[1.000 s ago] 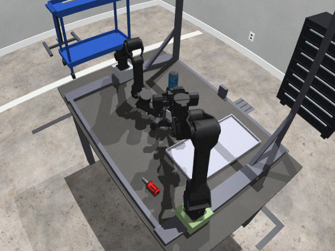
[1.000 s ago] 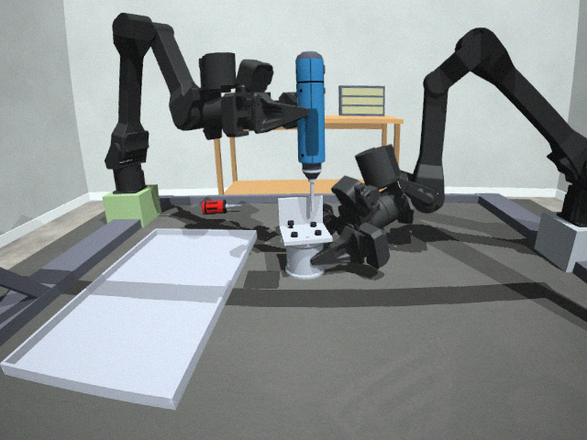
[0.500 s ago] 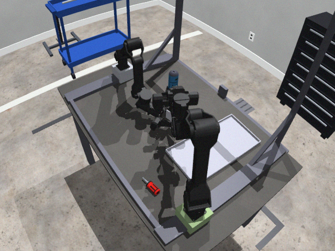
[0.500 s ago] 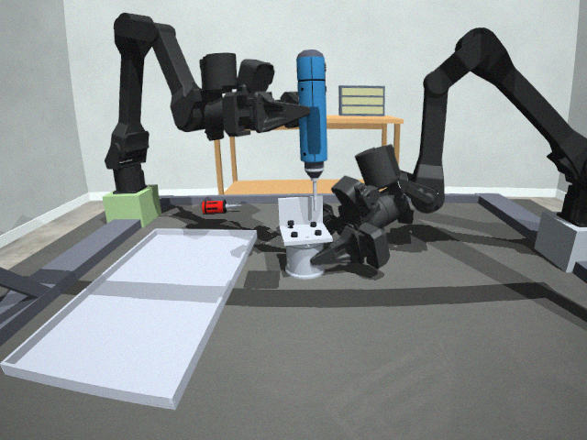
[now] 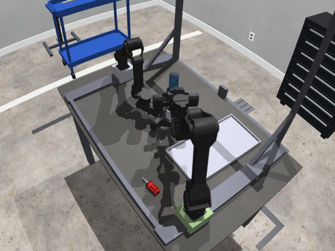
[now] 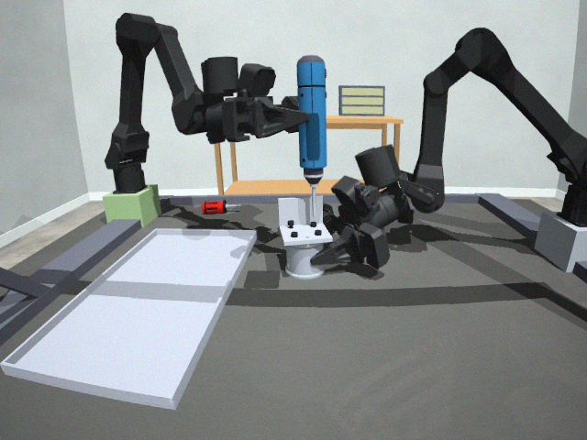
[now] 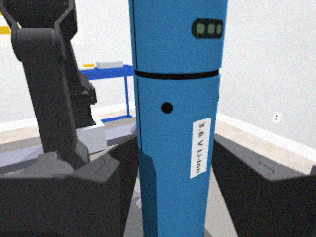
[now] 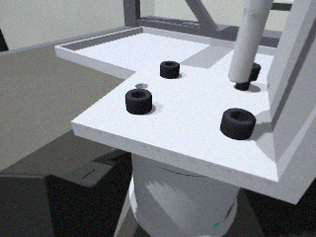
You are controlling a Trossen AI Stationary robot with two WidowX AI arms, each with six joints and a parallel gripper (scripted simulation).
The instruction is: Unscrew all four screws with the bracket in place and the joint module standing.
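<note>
Holds electric screwdriver (image 5: 174, 80) (image 6: 312, 137) (image 7: 173, 123) (image 8: 249, 44) upright, left gripper (image 5: 174, 89) (image 6: 306, 117) (image 7: 175, 163) partly open around barrel; points bit down at rear screw (image 6: 313, 224) (image 8: 255, 72) on bracket (image 5: 168, 115) (image 6: 305, 238) (image 8: 193, 111) (contact: can't tell). Clasps joint module (image 6: 303, 260) (image 8: 185, 185) below, right gripper (image 5: 165, 123) (image 6: 319, 238) (image 8: 185, 190) about half open.
</note>
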